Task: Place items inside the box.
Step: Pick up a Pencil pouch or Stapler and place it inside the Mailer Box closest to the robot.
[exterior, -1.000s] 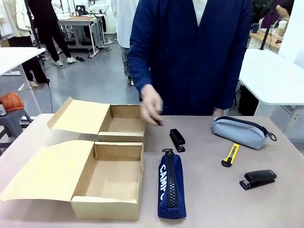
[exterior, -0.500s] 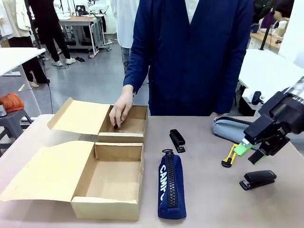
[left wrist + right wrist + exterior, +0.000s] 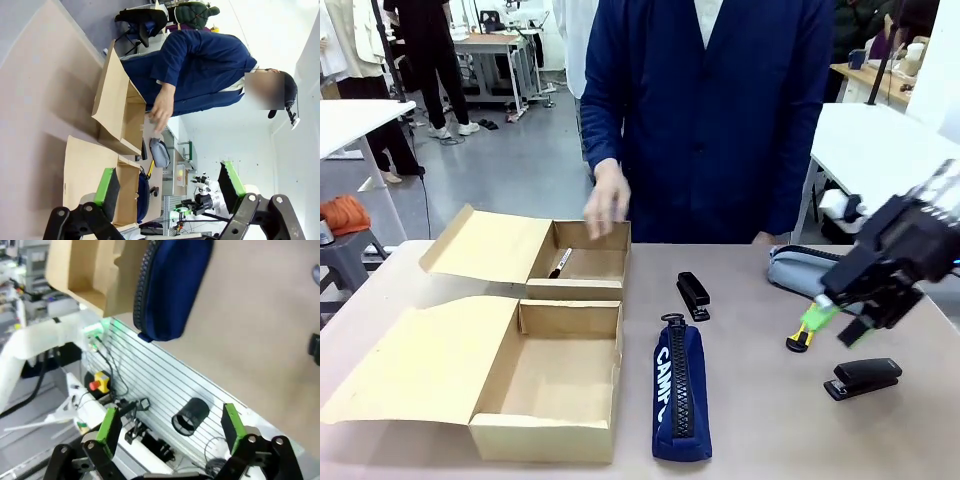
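Observation:
Two open cardboard boxes stand at the left. The far box (image 3: 582, 268) holds a black-and-white marker (image 3: 560, 263), and the near box (image 3: 548, 378) shows nothing inside. A navy pencil case (image 3: 680, 392) (image 3: 172, 287) lies right of the near box. One black stapler (image 3: 693, 295) lies mid-table and another black stapler (image 3: 862, 377) at the right. The grey pouch (image 3: 818, 276) sits at the far right. My right gripper (image 3: 835, 320) (image 3: 171, 425) hovers open over the yellow utility knife (image 3: 800, 340). My left gripper (image 3: 168, 185) is open and holds nothing.
The person in a navy coat stands at the far side, one hand (image 3: 608, 212) raised above the far box. Both boxes' flaps (image 3: 485, 245) spread out to the left. Bare table (image 3: 770, 420) lies between the pencil case and the right stapler.
The person's hand has risen out of the far box, leaving the marker inside. My right arm came in from the right and has moved far left and slightly down over the utility knife.

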Controlling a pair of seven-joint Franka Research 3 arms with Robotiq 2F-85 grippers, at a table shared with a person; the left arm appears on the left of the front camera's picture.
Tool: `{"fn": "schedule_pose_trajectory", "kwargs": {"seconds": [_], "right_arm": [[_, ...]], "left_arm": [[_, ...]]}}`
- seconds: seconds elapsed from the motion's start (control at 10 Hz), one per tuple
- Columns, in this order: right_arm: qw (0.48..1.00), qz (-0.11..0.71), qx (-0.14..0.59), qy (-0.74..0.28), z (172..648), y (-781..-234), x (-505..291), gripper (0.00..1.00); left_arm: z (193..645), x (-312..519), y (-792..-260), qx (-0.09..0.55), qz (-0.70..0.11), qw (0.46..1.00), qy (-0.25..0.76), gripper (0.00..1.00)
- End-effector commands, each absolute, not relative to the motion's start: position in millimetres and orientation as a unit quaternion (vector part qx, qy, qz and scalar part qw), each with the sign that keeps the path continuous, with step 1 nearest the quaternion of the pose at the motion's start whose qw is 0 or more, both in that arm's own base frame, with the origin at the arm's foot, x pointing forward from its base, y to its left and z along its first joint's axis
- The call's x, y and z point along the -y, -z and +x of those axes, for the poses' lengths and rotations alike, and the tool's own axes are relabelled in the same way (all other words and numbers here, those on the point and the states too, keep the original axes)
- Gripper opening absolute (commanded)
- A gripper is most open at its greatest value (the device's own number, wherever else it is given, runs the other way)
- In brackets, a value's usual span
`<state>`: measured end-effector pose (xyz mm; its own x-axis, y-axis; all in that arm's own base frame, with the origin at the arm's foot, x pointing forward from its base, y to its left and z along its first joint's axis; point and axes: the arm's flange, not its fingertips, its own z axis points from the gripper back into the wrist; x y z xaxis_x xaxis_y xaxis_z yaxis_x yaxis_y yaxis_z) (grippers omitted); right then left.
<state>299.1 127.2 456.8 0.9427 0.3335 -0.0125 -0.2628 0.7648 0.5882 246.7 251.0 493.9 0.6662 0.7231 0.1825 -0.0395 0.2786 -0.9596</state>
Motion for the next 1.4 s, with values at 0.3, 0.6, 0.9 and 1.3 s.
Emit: {"fn": "schedule_pose_trajectory", "kwargs": {"seconds": [0.3,0.6,0.9,1.3], "right_arm": [[0.981,0.139,-0.063,-0.118,314,-414,-289,1.00],[0.995,0.068,-0.014,-0.077,315,-381,-325,1.00],[0.995,0.069,-0.024,-0.074,322,-350,-333,1.00],[0.997,0.033,-0.024,-0.071,325,-327,-334,1.00]], "left_arm": [[246,-251,-495,0.326,-0.545,0.731,-0.250,1.00],[246,-251,-495,0.326,-0.545,0.731,-0.250,1.00],[246,-251,-495,0.326,-0.545,0.731,-0.250,1.00],[246,-251,-495,0.326,-0.545,0.731,-0.250,1.00]]}}
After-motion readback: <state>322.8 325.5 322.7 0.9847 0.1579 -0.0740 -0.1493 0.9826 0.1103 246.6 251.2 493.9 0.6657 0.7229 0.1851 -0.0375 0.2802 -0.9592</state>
